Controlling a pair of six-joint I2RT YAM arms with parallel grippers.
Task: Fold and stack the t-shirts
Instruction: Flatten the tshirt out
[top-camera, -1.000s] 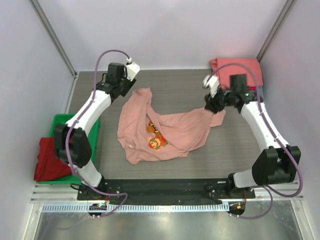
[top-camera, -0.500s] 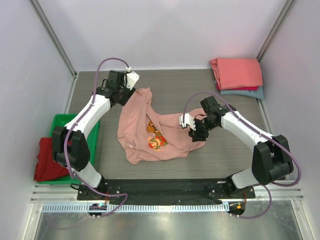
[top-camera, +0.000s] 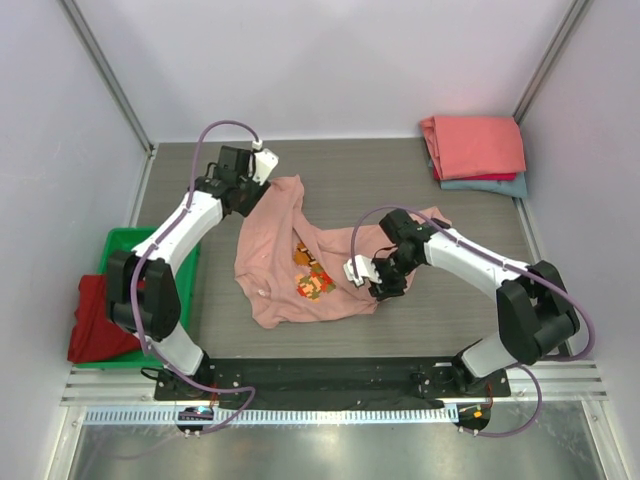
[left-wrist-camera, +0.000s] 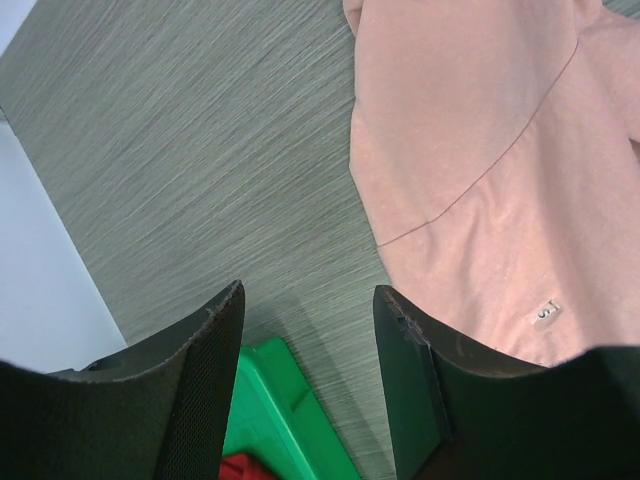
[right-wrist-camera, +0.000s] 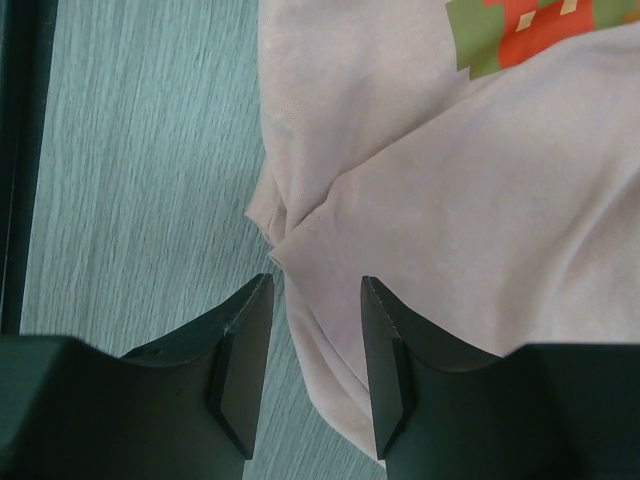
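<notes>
The left tool (top-camera: 247, 193) stands open, its two dark fingers (left-wrist-camera: 205, 380) wide apart with nothing between them. In the left wrist view bare grey table (left-wrist-camera: 200, 130) shows in the gap, with part of a green tray and a bit of red cloth at the bottom, and the edge of the pink t-shirt (left-wrist-camera: 470, 180) runs just beside the right-hand finger, with a small white label (left-wrist-camera: 545, 314) near that edge. The right tool (top-camera: 383, 290) is partly open. In the right wrist view its fingers (right-wrist-camera: 240, 360) hang apart over the shirt's rim, where a folded corner of cloth lies just past the tips and flat fabric shows in the gap, and no cloth looks pinched. The coloured pixel print (right-wrist-camera: 530, 25) sits at the top right of that view. From above, the pink t-shirt (top-camera: 300, 255) lies crumpled and spread across the middle of the table (top-camera: 370, 180), print (top-camera: 313, 280) facing up. The left tool is at its upper left corner and the right tool at its lower right edge. At the left of the frame a green tray (top-camera: 125, 245) sits at the table's side, and a dark red t-shirt (top-camera: 95, 320) is heaped in and over its near end. In the upper right corner a folded coral-red t-shirt (top-camera: 475, 145) rests on a blue-grey t-shirt (top-camera: 485, 186), well apart from both tools.
</notes>
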